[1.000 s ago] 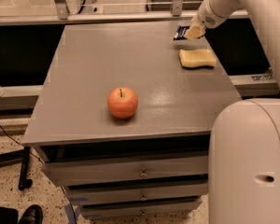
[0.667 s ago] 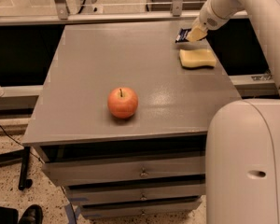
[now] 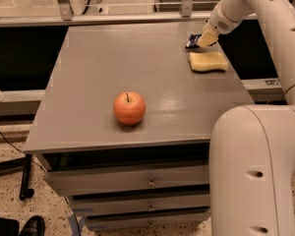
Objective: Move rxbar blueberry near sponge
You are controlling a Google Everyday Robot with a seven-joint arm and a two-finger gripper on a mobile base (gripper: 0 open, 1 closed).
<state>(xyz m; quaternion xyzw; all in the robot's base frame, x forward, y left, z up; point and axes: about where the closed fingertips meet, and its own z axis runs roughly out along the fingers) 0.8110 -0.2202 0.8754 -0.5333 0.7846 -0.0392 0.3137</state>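
Broadly, the grey drawer table (image 3: 98, 73) fills the view, and the white arm (image 3: 265, 14) reaches over its far right corner. An apple (image 3: 129, 108) sits near the front edge. The sponge (image 3: 208, 61) lies with its long axis left-right. Just behind it is the gripper (image 3: 205, 38), over the rxbar blueberry (image 3: 191, 42); whether it pinches the bar cannot be told. The bar's exposed end points left.

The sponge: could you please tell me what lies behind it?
Right behind the sponge is the dark blue snack bar, with the gripper over its right end. That end is covered, and whether the gripper is holding it cannot be told.
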